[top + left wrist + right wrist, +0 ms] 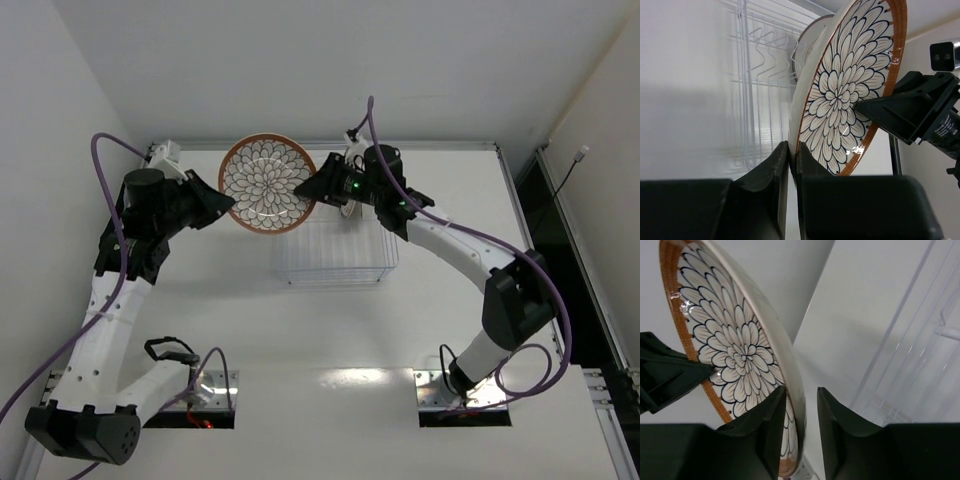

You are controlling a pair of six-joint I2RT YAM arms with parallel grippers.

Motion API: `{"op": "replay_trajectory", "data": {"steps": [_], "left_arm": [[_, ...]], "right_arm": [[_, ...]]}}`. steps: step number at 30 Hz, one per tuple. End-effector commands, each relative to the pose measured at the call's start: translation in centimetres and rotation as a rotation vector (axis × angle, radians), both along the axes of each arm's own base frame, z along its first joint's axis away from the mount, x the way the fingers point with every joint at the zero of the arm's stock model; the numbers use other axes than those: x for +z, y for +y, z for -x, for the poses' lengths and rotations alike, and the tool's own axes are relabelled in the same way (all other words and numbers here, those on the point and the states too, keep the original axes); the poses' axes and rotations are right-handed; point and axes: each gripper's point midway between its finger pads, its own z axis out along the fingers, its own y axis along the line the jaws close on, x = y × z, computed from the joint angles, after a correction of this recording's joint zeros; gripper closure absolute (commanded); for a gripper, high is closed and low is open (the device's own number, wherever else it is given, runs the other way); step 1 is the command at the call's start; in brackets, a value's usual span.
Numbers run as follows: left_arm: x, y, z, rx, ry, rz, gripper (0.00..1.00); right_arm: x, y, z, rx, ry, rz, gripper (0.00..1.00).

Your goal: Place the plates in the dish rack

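Observation:
A brown-rimmed plate [268, 183] with a white petal pattern is held up in the air above the far end of the dish rack [335, 258]. My left gripper [226, 207] is shut on the plate's left rim; in the left wrist view its jaws [792, 150] pinch the edge of the plate [850, 85]. My right gripper [312, 190] is open and straddles the opposite rim; its fingers [801, 400] sit either side of the plate [735, 350], with a gap behind it. A second plate [809, 45] stands behind, its pattern hidden.
The rack's pale wire tines [760, 80] rise just beyond the held plate, and rack wires [920, 340] show past my right fingers. White walls close in on the left, back and right. The right gripper's body [912, 112] sits close to the plate face.

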Motion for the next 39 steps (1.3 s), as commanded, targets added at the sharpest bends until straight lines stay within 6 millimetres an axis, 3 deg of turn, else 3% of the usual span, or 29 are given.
{"op": "replay_trajectory", "data": {"steps": [1,9,12,14,19,20,22,23,24,25,28,29,31,33,34,36,37,39], "left_arm": [[7.9,-0.6,-0.1,-0.004,-0.253,0.032,1.0],[7.8,-1.5,-0.2,0.009,-0.251,0.011,1.0],[7.9,-1.7,-0.1,0.009,-0.255,0.0,1.0],[8.1,-1.3,-0.2,0.028,-0.258,-0.014,1.0],[8.2,-1.2,-0.2,0.052,-0.266,-0.041,1.0],[8.2,-1.2,-0.2,0.052,-0.266,-0.041,0.99],[7.8,-1.3,-0.5,0.049,-0.258,-0.053,0.77],[7.8,-1.7,-0.3,0.027,-0.261,-0.057,0.69],[7.0,-1.9,-1.1,0.025,-0.235,-0.065,0.53],[6.6,-2.1,-1.3,0.012,-0.227,-0.075,0.46],[4.2,-2.3,-2.3,-0.009,-0.158,-0.138,0.35],[3.6,-2.0,-2.6,-0.005,-0.146,-0.165,0.35],[2.8,-0.9,-2.7,0.047,-0.12,-0.204,0.35],[2.3,0.6,-3.0,0.109,-0.104,-0.242,0.33],[1.5,1.6,-3.2,0.16,-0.08,-0.271,0.3],[0.6,3.3,-3.5,0.22,-0.061,-0.307,0.3],[0.0,4.4,-3.5,0.275,-0.05,-0.334,0.3],[-1.1,5.4,-3.5,0.304,-0.032,-0.392,0.3]], "right_arm": [[3.1,-1.0,-0.3,-0.039,-0.065,-0.048,0.68],[3.0,-1.6,-0.1,-0.047,-0.052,-0.029,0.71],[3.0,-2.0,-0.4,-0.056,-0.052,-0.029,0.84],[2.8,-2.0,-0.3,-0.056,-0.043,-0.024,1.0],[2.6,-2.7,-0.4,-0.07,-0.032,0.005,1.0],[2.9,-2.8,-0.7,-0.082,-0.051,0.01,1.0],[3.8,-3.5,-0.6,-0.111,-0.062,0.025,1.0],[3.9,-4.2,-0.9,-0.135,-0.07,0.039,1.0],[4.4,-4.5,-1.0,-0.151,-0.082,0.047,1.0],[4.0,-5.3,-1.2,-0.199,-0.066,0.083,1.0],[6.2,-8.2,-2.1,-0.335,-0.119,0.137,1.0],[6.1,-9.0,-2.0,-0.367,-0.114,0.164,1.0],[8.0,-11.5,-2.1,-0.484,-0.158,0.196,1.0],[7.6,-14.4,-2.5,-0.61,-0.148,0.296,1.0],[9.2,-15.1,-2.3,-0.651,-0.173,0.307,1.0],[8.7,-17.5,-2.5,-0.76,-0.151,0.417,1.0],[10.0,-17.7,-2.6,-0.785,-0.169,0.431,1.0],[9.1,-19.3,-3.1,-0.883,-0.14,0.532,1.0]]}}
